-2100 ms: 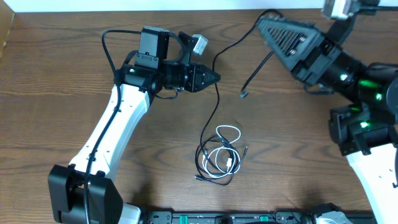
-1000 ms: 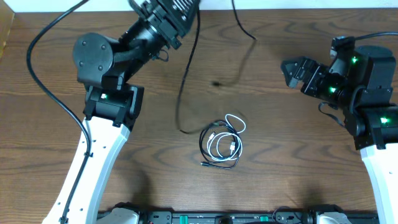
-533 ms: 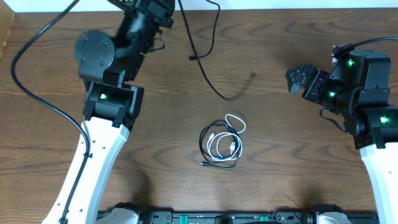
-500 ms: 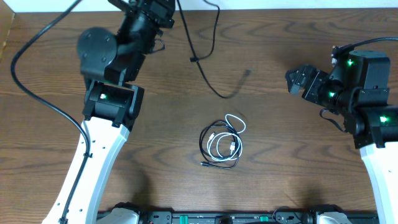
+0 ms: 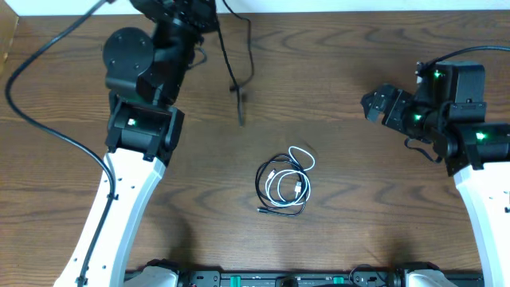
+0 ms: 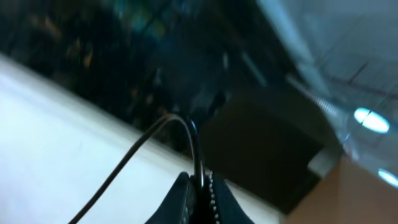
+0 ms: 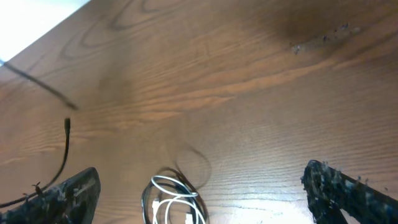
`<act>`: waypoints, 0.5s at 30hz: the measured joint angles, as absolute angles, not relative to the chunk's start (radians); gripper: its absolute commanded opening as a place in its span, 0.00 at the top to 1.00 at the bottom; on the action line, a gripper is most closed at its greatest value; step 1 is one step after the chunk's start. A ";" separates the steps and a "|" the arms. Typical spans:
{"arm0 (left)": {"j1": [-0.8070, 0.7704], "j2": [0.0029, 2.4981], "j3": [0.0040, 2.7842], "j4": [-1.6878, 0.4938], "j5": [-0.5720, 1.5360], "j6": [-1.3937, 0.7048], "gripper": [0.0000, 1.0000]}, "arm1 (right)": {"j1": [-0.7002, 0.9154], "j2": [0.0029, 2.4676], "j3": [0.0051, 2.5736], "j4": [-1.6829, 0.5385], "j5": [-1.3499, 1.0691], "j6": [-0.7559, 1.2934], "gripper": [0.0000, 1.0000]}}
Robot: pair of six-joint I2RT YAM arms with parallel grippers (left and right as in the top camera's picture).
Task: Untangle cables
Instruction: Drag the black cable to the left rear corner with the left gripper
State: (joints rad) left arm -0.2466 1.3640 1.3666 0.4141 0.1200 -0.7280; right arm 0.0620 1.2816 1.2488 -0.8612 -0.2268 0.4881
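A single black cable [image 5: 236, 88] hangs in the air from my left gripper [image 6: 200, 186], whose jaws are shut on it. In the overhead view the left wrist [image 5: 190, 16] is raised at the table's far edge. The cable's free plug end dangles above the wood, blurred. The same cable [image 7: 64, 152] shows at the left of the right wrist view. A tangled coil of one white and one black cable [image 5: 283, 185] lies on the table's middle. My right gripper [image 5: 374, 104] is open at the right, with the coil [image 7: 174, 182] low between its spread fingers and apart from them.
Brown wooden table [image 5: 358, 207] with a white wall strip along the far edge. Thick black arm wires loop by the left arm [image 5: 48, 127]. The left arm's white link [image 5: 119, 207] crosses the table's left side.
My left arm has lifted and swung the held black cable, which has left the coil; its free end has swept left. The right gripper has come down, turned and opened. The coil has not moved.
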 measured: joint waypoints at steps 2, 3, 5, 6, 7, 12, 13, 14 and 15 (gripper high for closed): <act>-0.231 1.384 1.370 0.484 0.101 -0.728 0.92 | 0.062 1.296 1.249 -0.857 -0.227 0.488 0.01; -0.221 1.396 1.372 0.503 0.098 -0.728 0.93 | 0.062 1.304 1.249 -0.855 -0.227 0.488 0.01; -0.190 1.438 1.390 0.512 0.103 -0.728 0.92 | 0.062 1.320 1.249 -0.854 -0.227 0.488 0.01; -0.169 1.472 1.410 0.513 0.120 -0.728 0.92 | 0.062 1.329 1.249 -0.854 -0.227 0.488 0.01; -0.148 1.510 1.435 0.513 0.140 -0.728 0.93 | 0.062 1.334 1.249 -0.854 -0.227 0.488 0.01; -0.037 1.754 1.654 0.457 0.290 -0.728 0.93 | 0.062 1.358 1.249 -0.855 -0.227 0.488 0.01; -0.018 1.798 1.703 0.411 0.312 -0.727 0.93 | 0.062 1.362 1.249 -0.853 -0.227 0.488 0.01; -0.003 1.839 1.747 0.374 0.328 -0.725 0.92 | 0.062 1.366 1.249 -0.853 -0.227 0.488 0.01; 0.012 1.882 1.795 0.342 0.341 -0.720 0.93 | 0.062 1.369 1.249 -0.853 -0.227 0.488 0.01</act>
